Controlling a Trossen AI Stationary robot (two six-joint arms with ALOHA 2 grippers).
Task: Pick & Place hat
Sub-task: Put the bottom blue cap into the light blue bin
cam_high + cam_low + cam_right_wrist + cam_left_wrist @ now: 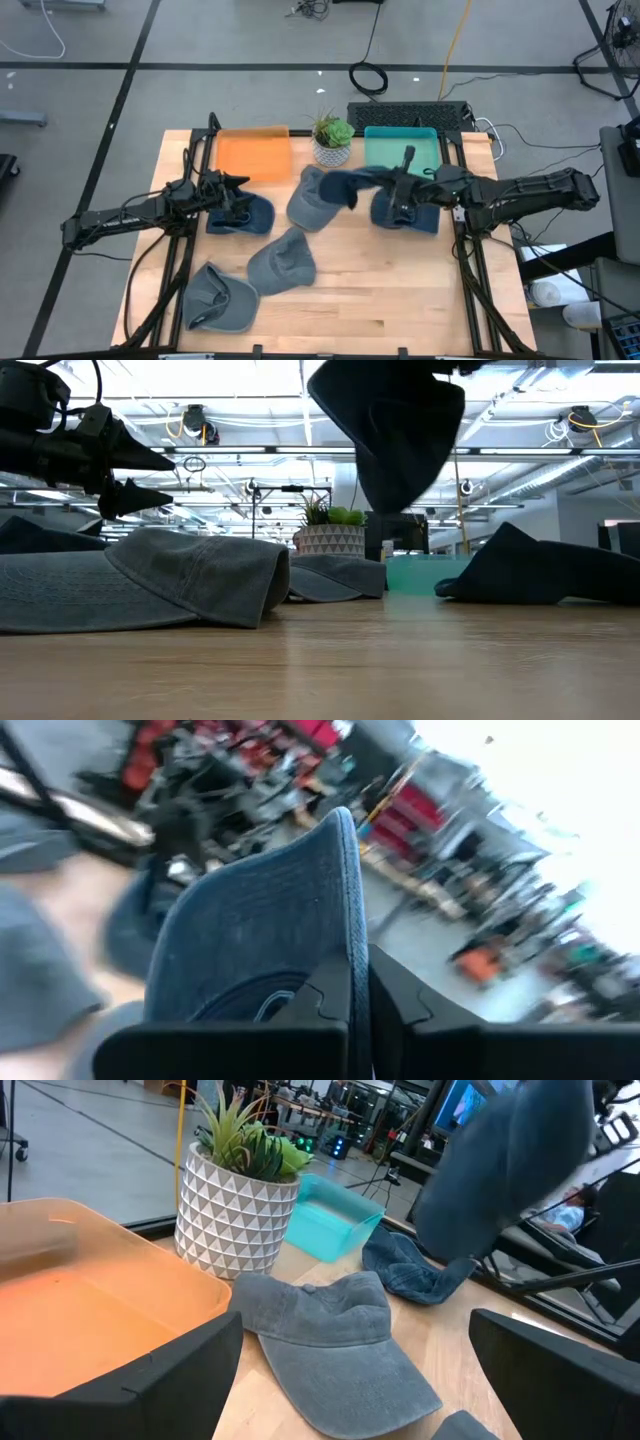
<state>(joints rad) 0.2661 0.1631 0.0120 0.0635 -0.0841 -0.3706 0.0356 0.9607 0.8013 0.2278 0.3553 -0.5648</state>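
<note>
My right gripper [400, 192] is shut on a dark blue cap [345, 184], held above the table's middle. The cap also shows high up in the low view [400, 430]. A second dark blue cap [408, 216] lies on the table below that gripper. My left gripper [236, 190] is open and empty, its fingers [190, 1380] wide apart. It hovers over a third dark blue cap [242, 216] at the table's left. Three grey caps lie on the table: one in the middle [308, 202], one nearer the front [282, 262] and one at the front left [220, 300]. My right gripper pinches an edge of the dark blue cap [350, 935] between its two fingers [320, 1005]. I cannot tell whether this edge is brim or crown. The cap is lifted clear of the table and reaches from the fingers toward the table's left [335, 186].
An orange bin [253, 155] and a teal bin [400, 150] stand at the table's far edge, with a potted plant [332, 140] in a white patterned pot between them. Bare wood shows at the front right [400, 300].
</note>
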